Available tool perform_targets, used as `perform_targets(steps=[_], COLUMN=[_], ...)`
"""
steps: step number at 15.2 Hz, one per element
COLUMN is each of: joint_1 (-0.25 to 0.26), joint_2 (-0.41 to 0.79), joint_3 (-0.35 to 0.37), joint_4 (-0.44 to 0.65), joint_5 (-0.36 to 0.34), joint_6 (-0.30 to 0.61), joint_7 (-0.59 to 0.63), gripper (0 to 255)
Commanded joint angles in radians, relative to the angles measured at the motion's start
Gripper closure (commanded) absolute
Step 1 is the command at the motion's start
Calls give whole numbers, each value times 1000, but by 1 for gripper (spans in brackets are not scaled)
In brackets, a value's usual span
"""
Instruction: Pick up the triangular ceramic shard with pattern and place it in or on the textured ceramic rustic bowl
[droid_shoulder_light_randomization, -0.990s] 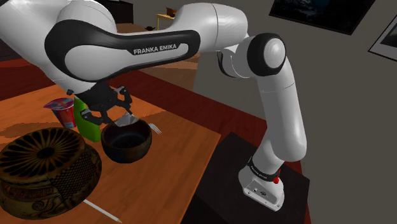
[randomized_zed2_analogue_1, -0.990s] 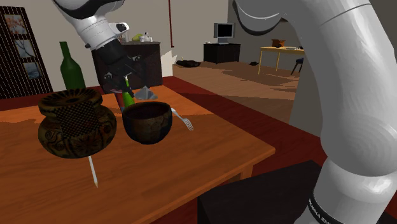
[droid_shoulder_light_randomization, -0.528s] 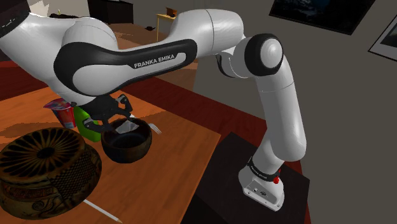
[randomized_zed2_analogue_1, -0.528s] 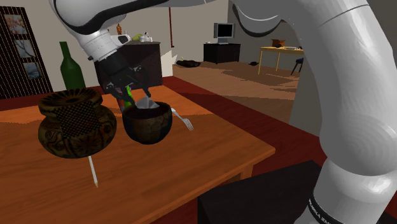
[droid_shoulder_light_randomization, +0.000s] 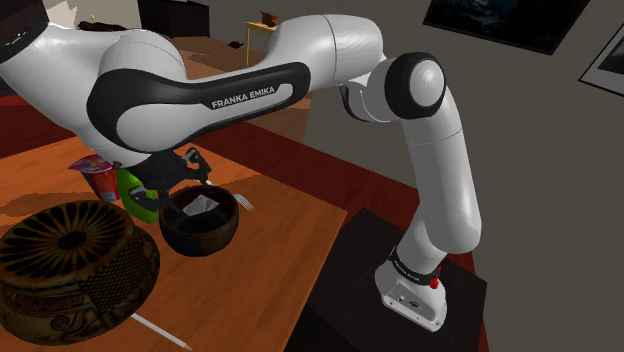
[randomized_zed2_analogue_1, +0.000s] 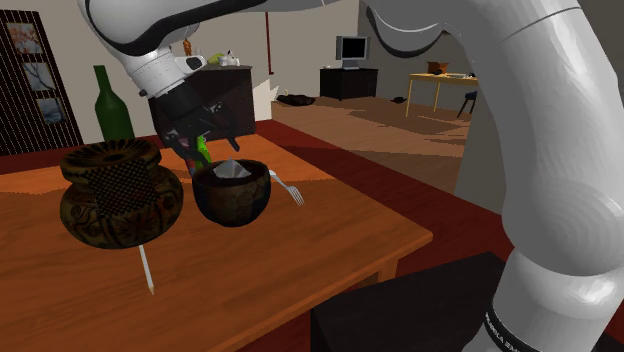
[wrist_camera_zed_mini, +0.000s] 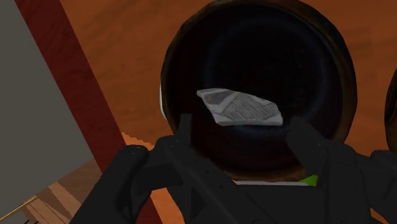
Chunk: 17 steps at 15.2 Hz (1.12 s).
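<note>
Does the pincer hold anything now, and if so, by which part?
Nothing is held. The pincer is open over the dark bowl, and the grey patterned shard lies inside it, untouched.

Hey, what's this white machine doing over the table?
A white robot arm has the job of putting a grey patterned shard into the dark bowl on the wooden table. Right now the shard lies inside the bowl, and the arm's black claw hovers open just above, not touching it.
</note>
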Motion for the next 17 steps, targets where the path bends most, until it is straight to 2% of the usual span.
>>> perform_targets(steps=[1, 5, 9, 17], joint_1=[0, 0, 123, 123], joint_2=[0, 0, 65, 65], joint_3=[0, 0, -24, -25], joint_4=[0, 0, 240, 240], joint_5=[0, 0, -31, -31], joint_6=[0, 0, -152, -152], joint_7=[0, 0, -35, -35], gripper=[0, 0, 0, 0])
